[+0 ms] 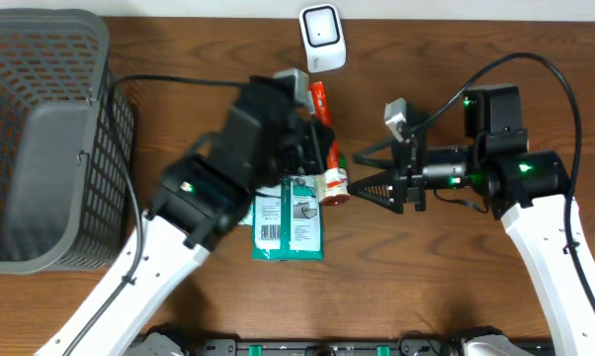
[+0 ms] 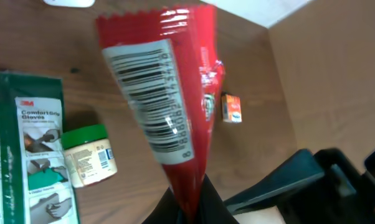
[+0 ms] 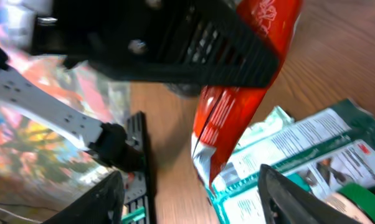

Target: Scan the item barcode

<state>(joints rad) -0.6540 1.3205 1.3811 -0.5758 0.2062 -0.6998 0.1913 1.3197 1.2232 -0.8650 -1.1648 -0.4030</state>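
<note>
My left gripper (image 2: 190,202) is shut on the middle of a red pouch (image 2: 169,74), holding it above the table. The pouch's barcode (image 2: 151,93) faces the left wrist camera. From overhead the pouch (image 1: 322,104) pokes out past the left gripper (image 1: 312,133), just below the white scanner (image 1: 320,38). My right gripper (image 1: 360,170) stands open to the right of the pouch with nothing between its fingers. In the right wrist view the red pouch (image 3: 237,106) hangs ahead of the open right gripper (image 3: 197,205), under the black left gripper (image 3: 175,43).
A green gloves package (image 1: 288,222) lies flat at the table's middle, with a small green-lidded jar (image 1: 335,185) beside it. A grey mesh basket (image 1: 41,148) stands at the left. A tiny orange box (image 2: 232,107) lies on the wood.
</note>
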